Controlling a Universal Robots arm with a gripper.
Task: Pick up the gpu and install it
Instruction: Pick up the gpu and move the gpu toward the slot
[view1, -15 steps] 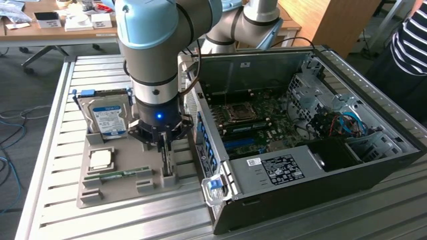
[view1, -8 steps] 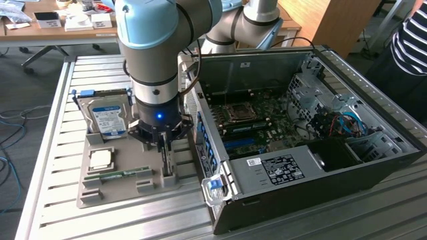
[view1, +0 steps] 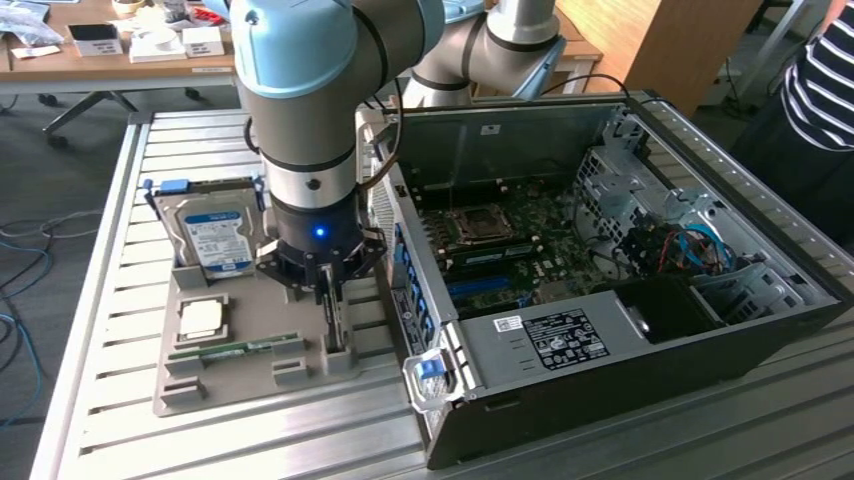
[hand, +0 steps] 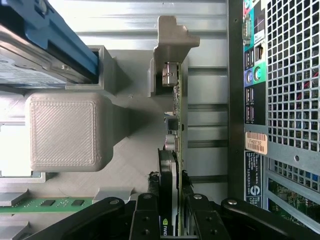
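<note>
Sharing a gray holder (view1: 187, 388) with a blue-labelled hard drive (view1: 214, 238), a CPU (view1: 203, 318) and a RAM stick (view1: 248, 347) at the exterior view's left, the gpu (hand: 177, 117) stands on edge in the slot along the holder's right edge. The fingers of the gripper (view1: 330, 292) are narrowed onto both faces of the card. The open computer case (view1: 641, 395) lies just beside it.

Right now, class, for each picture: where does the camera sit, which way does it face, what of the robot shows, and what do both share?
Exterior view: off the arm, high up, looking down on the table and open computer case; the arm and gripper show.
Wrist view: on the wrist, looking past the gripper down onto the gpu, seen edge-on.
Shared: gripper, gpu, hard drive, computer case.
</note>
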